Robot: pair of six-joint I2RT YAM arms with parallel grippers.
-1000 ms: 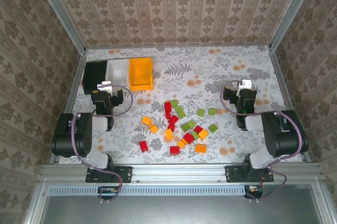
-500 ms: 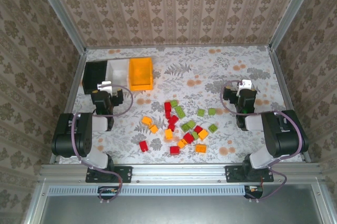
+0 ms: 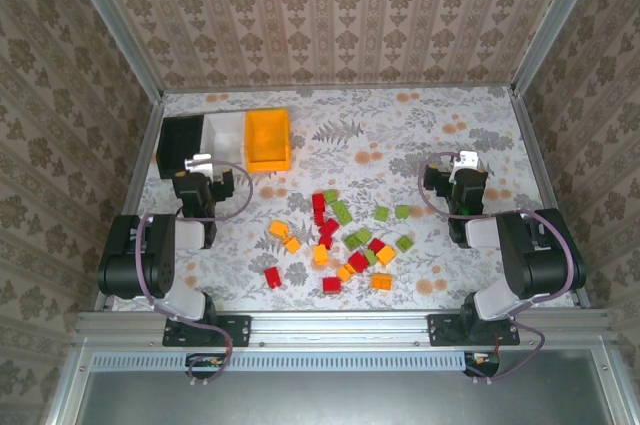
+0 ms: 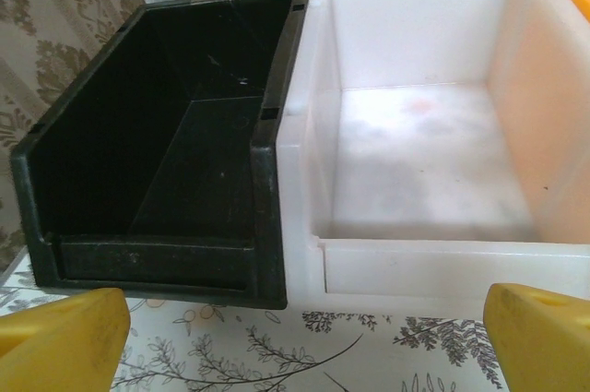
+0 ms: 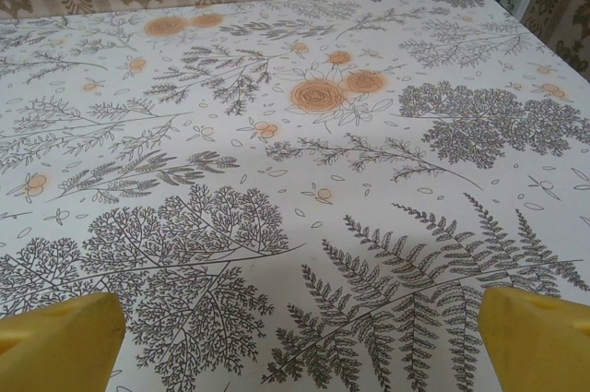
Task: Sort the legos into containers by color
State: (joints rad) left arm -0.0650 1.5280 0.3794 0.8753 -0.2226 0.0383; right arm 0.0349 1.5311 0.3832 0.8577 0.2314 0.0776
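Red, orange and green legos (image 3: pixel 340 240) lie scattered in the middle of the tabletop (image 3: pixel 420 135), between my arms. My left end effector (image 4: pixel 295 346) stands wide open and empty, facing the black bin (image 4: pixel 157 152) and white bin (image 4: pixel 424 143), orange bin (image 3: pixel 268 138) alongside. My right end effector (image 5: pixel 295 341) is equally spread, holding nothing

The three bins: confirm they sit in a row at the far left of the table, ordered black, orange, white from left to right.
The order is wrong. From left to right the row runs black bin, white bin, orange bin, as the top external view shows. The rest holds: they sit in a row at the far left of the table.
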